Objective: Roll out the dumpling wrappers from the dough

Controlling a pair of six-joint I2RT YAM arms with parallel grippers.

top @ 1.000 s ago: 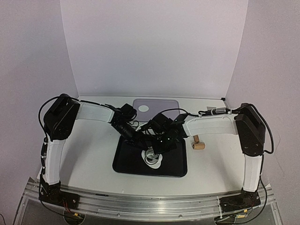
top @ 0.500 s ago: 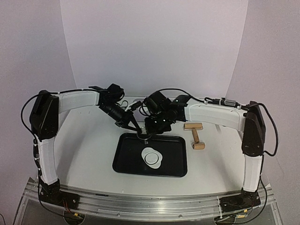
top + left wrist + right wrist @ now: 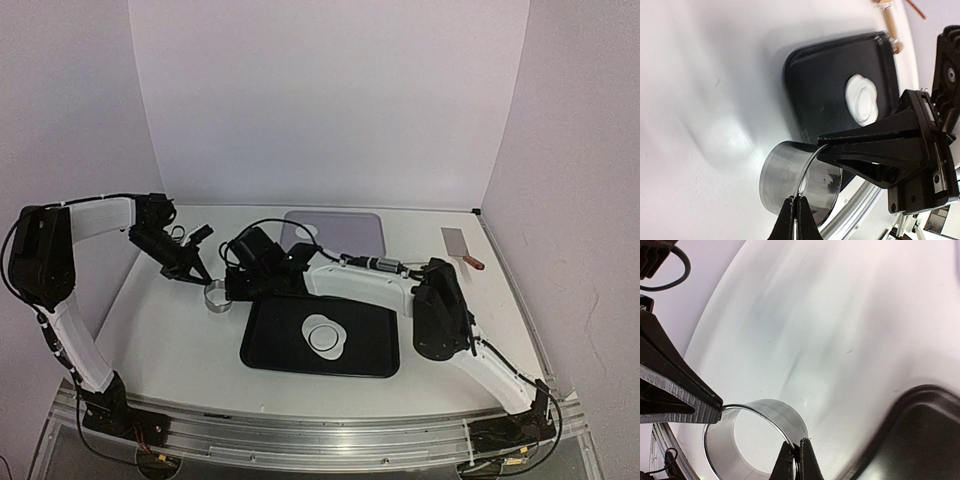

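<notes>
A metal ring cutter is held in the air above the table just left of the black tray. Both grippers pinch its thin wall from opposite sides: my left gripper is shut on the rim, and my right gripper is shut on the rim nearest the tray. In the left wrist view the ring sits between my left gripper and the right gripper's fingers. The dough lies on the tray as a thin irregular white sheet with a round outline in it. One dumpling wrapper rests on the purple board.
A flat scraper with a red handle lies at the back right. A wooden rolling pin lies beyond the tray in the left wrist view; my right arm covers it from above. The tray's corner is close to the ring.
Both arms carried the ring cutter off the dough, up past the tray's far edge, then left over the table beside the tray. The dough stayed on the tray.
</notes>
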